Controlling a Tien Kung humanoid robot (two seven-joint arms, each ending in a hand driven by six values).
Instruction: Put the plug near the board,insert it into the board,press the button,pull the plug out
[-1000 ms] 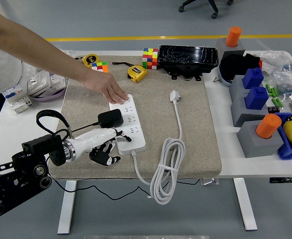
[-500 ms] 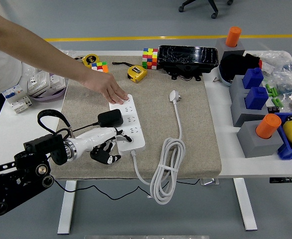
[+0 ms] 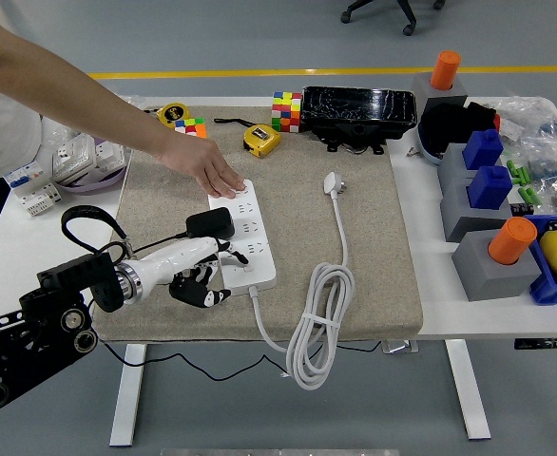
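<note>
A white power board (image 3: 245,237) lies on the grey mat (image 3: 355,285). A person's hand (image 3: 210,174) presses down on its far end. A black plug (image 3: 209,223) with a thin black cable sits at the board's left edge, over the sockets. My left hand (image 3: 201,275) comes in from the lower left, with its white back right under the plug. Its thumb and forefinger are over the board just below the plug, and its other black fingers (image 3: 195,291) curl beside the board's near end. The right hand is out of view.
The board's white cord (image 3: 318,323) lies coiled on the mat's near right, with its plug (image 3: 333,182) further back. Tape measures (image 3: 259,139), puzzle cubes (image 3: 285,110) and a black case (image 3: 359,112) line the far edge. Grey and blue blocks (image 3: 483,180) stand at the right.
My left hand has shifted slightly. The person's hand has stayed on the board.
</note>
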